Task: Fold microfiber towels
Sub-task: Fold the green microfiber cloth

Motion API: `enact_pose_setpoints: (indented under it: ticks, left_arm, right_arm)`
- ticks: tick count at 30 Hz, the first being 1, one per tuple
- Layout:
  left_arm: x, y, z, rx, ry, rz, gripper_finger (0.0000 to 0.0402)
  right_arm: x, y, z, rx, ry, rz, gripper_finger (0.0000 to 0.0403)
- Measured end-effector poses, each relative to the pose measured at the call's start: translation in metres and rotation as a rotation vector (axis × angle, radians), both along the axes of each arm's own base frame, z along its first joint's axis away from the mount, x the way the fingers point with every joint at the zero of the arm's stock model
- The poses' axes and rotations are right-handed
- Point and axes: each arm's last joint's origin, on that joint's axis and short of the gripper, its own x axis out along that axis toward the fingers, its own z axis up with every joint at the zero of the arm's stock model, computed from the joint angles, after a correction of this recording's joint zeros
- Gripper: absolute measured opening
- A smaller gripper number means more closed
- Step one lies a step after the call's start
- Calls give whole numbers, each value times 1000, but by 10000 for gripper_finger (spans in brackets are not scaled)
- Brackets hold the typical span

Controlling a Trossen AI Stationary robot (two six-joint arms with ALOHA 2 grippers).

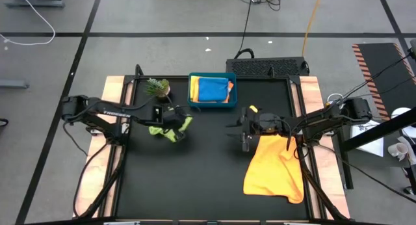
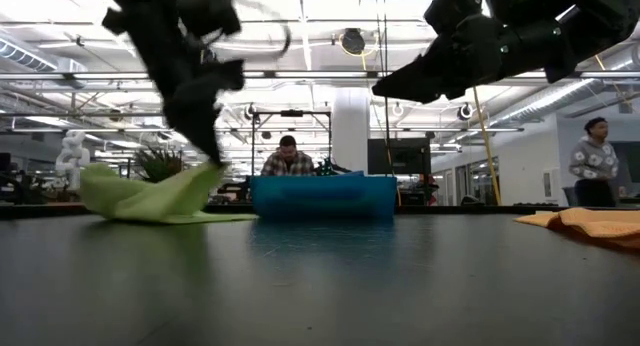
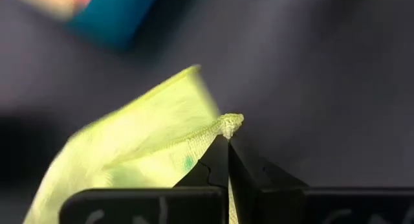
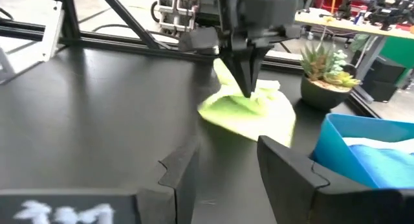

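Left pincer (image 3: 228,141) pinching lime green towel (image 1: 170,126); right pincer (image 4: 223,160) open, empty.

A teal tray (image 1: 231,103) sits beside a potted plant (image 1: 158,88); two people (image 2: 288,157) stand behind the table.

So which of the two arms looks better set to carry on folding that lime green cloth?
The left one, I'd say. Its gripper is already pinched shut on a corner of the lime green towel, lifting it. The right gripper hangs open by the orange towel, holding nothing.
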Motion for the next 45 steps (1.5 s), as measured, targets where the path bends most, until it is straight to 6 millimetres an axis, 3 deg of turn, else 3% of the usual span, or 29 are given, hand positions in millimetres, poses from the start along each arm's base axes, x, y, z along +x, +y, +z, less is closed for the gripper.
enact_pose_setpoints:
  ticks: [7,13,20,39,45]
  left_arm:
    - [34,-32,42,67,-315,-184,1]
    - [47,-56,64,118,-527,-292,1]
    - [48,-66,69,189,-571,-319,1]
    - [32,-64,98,294,-646,-322,0]
    - [25,-62,105,309,-648,-306,0]
  right_arm:
    - [1,7,4,34,-38,22,146]
    - [1,12,8,96,-87,61,146]
    - [6,13,2,125,-79,99,146]
    - [8,5,-56,143,290,32,147]
    - [6,-1,-60,129,335,-30,146]
